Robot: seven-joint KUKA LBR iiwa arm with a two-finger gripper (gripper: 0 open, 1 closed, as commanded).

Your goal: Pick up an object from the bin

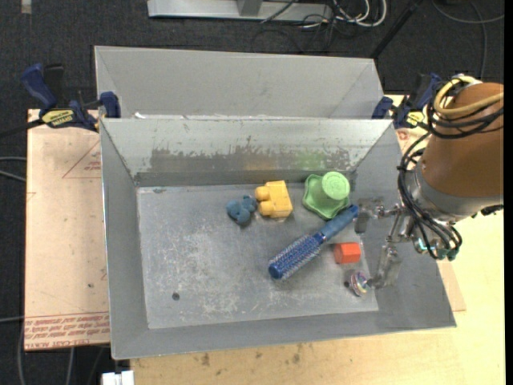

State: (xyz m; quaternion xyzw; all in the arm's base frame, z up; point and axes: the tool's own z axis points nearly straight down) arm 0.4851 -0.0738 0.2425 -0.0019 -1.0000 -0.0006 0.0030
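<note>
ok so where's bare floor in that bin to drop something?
Left half of the grey metal bin's floor, from left wall to the small blue lump and blue bristle brush. Crowded right: yellow plastic block, green plastic cup, orange cube, hand.

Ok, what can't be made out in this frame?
All in the camera view:
1. The small purplish-silver thing beside the tool, in the bin's lower right, is too small to name. Whether the two touch cannot be told.
2. The blue lump left of the yellow block is too small to tell its kind.
3. The bin's right wall is partly hidden by the arm's orange cover.
</note>
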